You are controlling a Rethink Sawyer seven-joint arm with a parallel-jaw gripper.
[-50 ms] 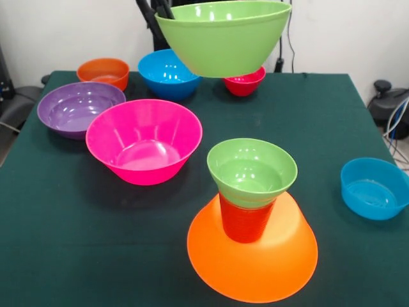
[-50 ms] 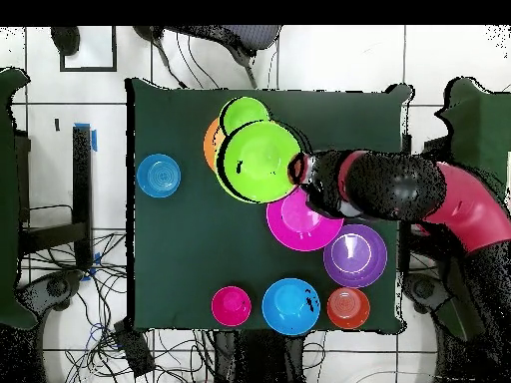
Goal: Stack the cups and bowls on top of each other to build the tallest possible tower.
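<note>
front view: large green bowl (image 1: pixel 223 38) up in the air at the top, rim upward, tilted a little, clear of the table (image 1: pixel 77 256). gripper (image 1: pixel 161 9) only a few dark bars behind the bowl's left rim; clamped on that rim, by the look of it, since nothing else bears the bowl. tower (image 1: pixel 252 224) near the front edge, right of middle: largest orange bowl (image 1: pixel 255 262) rim downward as base, orange-red cup (image 1: pixel 246 220) upright on its crown, small green bowl (image 1: pixel 252 173) seated rim upward in the cup's mouth. pink bowl (image 1: pixel 144 141) upright to the left of the tower, apart from it. purple bowl (image 1: pixel 78 107) just beside the pink one, farther left. behind those, small orange bowl (image 1: pixel 104 71), mid blue bowl (image 1: pixel 167 73) and small red bowl (image 1: pixel 245 81) in a row, the red one partly hidden by the raised bowl. small blue bowl (image 1: pixel 374 187) alone at the right.

overhead view: large green bowl (image 2: pixel 257 160) covering most of the tower, only a sliver of orange base (image 2: pixel 210 143) and the small green bowl (image 2: pixel 244 112) showing past it. gripper (image 2: pixel 299 170) at the bowl's rim on the arm's side, fingers not distinguishable. red and black arm (image 2: pixel 419 194) reaching in from the right, over the pink bowl (image 2: pixel 299 221).
</note>
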